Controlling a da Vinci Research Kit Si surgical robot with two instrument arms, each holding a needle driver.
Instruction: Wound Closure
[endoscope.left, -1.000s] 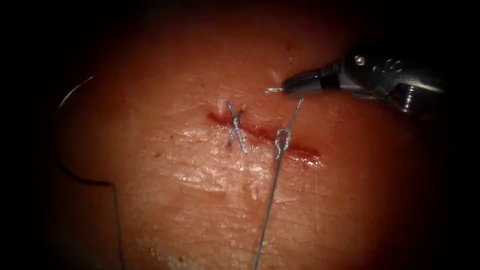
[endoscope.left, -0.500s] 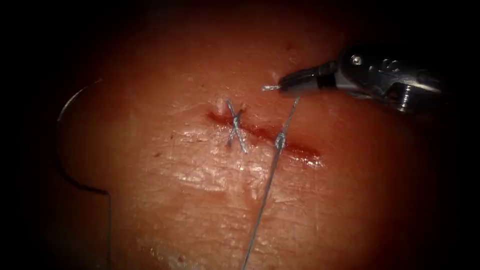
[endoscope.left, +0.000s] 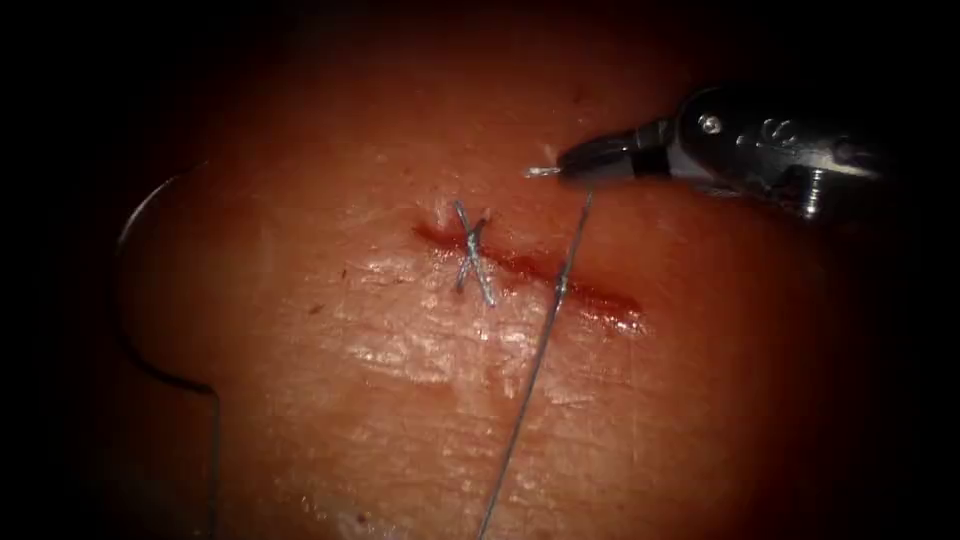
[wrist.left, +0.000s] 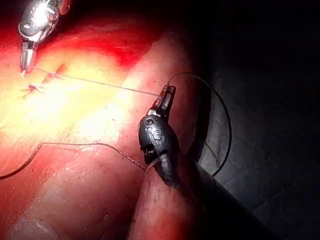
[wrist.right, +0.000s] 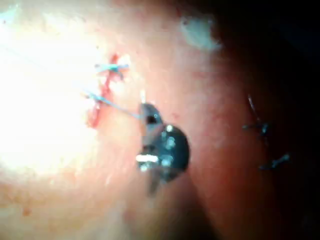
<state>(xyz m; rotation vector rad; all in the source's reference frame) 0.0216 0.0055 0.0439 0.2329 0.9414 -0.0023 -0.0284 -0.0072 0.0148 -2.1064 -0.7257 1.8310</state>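
1. The short red cut in the pale pink pork tissue lies across the middle of the endoscope view. A finished cross-shaped stitch of grey-blue thread sits on its left part. Red fluid shines at its right end.
2. Right of that cross, a small knot rests on the cut. A second ago it was an open loop and now it is drawn small, so the step in hand is tightening this knot.
3. The thin grey-blue thread runs straight through the knot, up to the right tool and down out of the endoscope view.
4. The right arm's dark metal needle driver hovers just above and right of the cut. Its fingers are closed on the thread's upper end, and a short bright tail sticks out beyond them.
5. The left arm's dark needle driver stands well apart from the cut, just inside the tissue's edge. Its fingers are clamped on the long strand, which runs taut to the knot.
6. The thin dark curved needle lies far left of the cut at the tissue's shadowed edge. It is out of the tissue, and neither tool holds it.
7. By my judgement, seating the knot calls for an even, opposed pull on both strands. The pull must stay gentle enough that the thread does not cut into the edges.
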